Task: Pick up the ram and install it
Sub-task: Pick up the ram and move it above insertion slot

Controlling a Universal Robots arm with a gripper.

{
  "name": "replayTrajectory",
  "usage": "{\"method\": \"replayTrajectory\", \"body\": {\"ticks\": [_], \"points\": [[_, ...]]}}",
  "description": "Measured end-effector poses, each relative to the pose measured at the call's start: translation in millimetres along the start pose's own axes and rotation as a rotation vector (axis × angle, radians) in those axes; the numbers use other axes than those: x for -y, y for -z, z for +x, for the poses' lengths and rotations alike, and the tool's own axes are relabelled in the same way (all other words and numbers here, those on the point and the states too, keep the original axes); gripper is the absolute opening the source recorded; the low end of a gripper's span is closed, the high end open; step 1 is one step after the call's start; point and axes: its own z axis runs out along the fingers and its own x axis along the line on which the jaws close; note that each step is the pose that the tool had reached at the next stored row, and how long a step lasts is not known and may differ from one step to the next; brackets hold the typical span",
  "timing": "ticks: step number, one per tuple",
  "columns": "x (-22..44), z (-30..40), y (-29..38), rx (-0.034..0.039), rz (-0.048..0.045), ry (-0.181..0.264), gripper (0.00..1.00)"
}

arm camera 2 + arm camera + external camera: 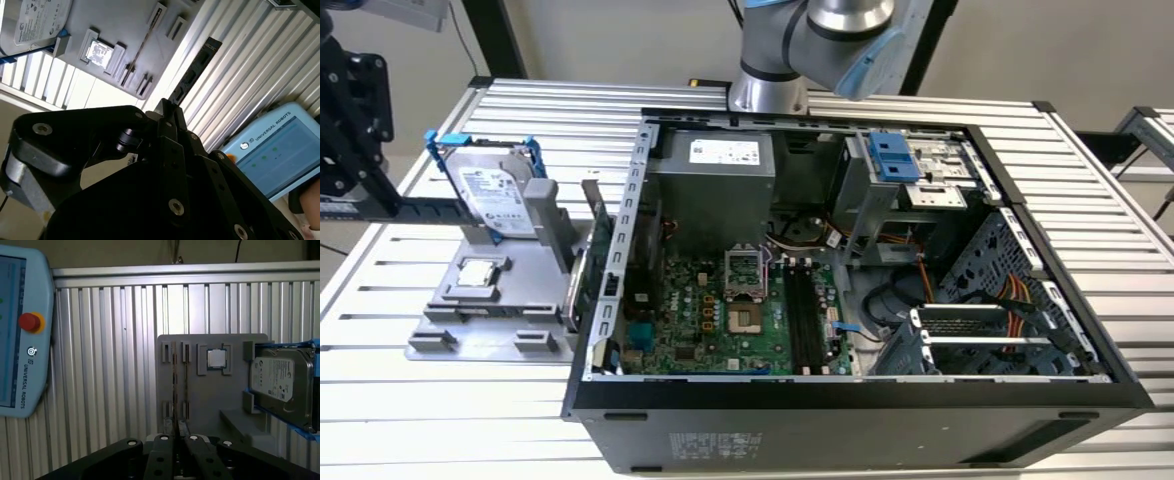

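Tool [167, 106] pinching the ram [193, 70], broadside in the second wrist view; edge-on in the first wrist view

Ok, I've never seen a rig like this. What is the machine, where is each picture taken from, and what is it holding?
The machine is a single robot arm, rising behind an open computer case on a slatted metal table. The exterior view looks down on this from a camera off the arm. Both wrist views come from cameras riding on the arm and look past its black hand. At the exterior view's left, a grey holder carries a hard drive in a blue frame and a small processor chip. The hand is closed on the ram, a thin dark stick whose flat side shows in the second wrist view. The pale blue box is a control tablet.
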Motion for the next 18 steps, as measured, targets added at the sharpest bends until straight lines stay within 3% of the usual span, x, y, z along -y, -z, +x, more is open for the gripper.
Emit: {"method": "replayTrajectory", "body": {"ticks": [9, 18], "points": [[1.8, -0.1, 1.3, -0.0003, -0.0003, 0.000, 0.00], [16.4, -0.7, 1.2, -0.0002, -0.0022, 0.000, 0.00]]}}
